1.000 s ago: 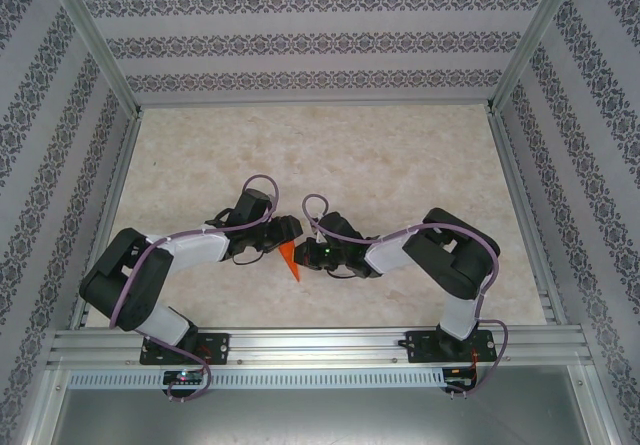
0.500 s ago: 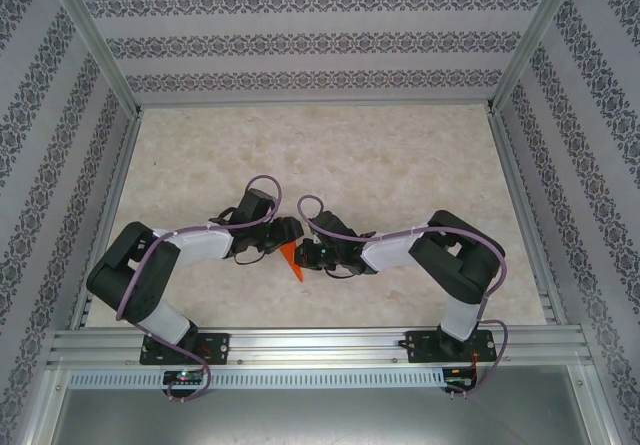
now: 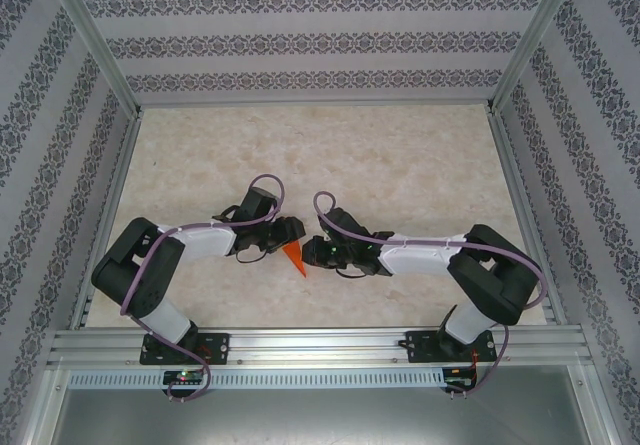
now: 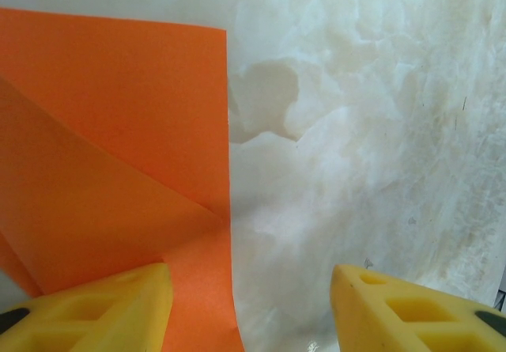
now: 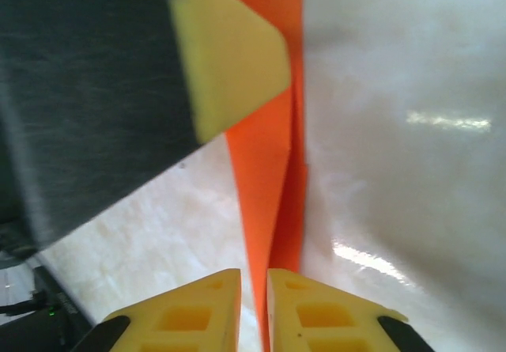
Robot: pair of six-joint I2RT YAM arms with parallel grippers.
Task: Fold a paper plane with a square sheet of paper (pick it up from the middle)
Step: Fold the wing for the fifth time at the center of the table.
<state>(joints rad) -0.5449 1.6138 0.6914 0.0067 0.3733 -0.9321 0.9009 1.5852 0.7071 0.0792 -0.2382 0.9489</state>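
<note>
Right claw (image 5: 254, 277) nearly closed around the edge of a half-folded orange paper (image 5: 265, 178); left claw (image 4: 251, 277) about half open beside it.

The paper lies on the pale table (image 4: 379, 130) between the two claws, near the front middle, creased into a narrow pointed shape with a diagonal flap. Its raised edge runs into the slim gap between the right claw's fingers; whether they pinch it I cannot tell. The left claw holds nothing, with one finger over the paper and the other over bare table. Folding looks midway, the plane unfinished. The next move likely calls for one claw pinning the paper flat while the other turns a flap over without sliding it.
</note>
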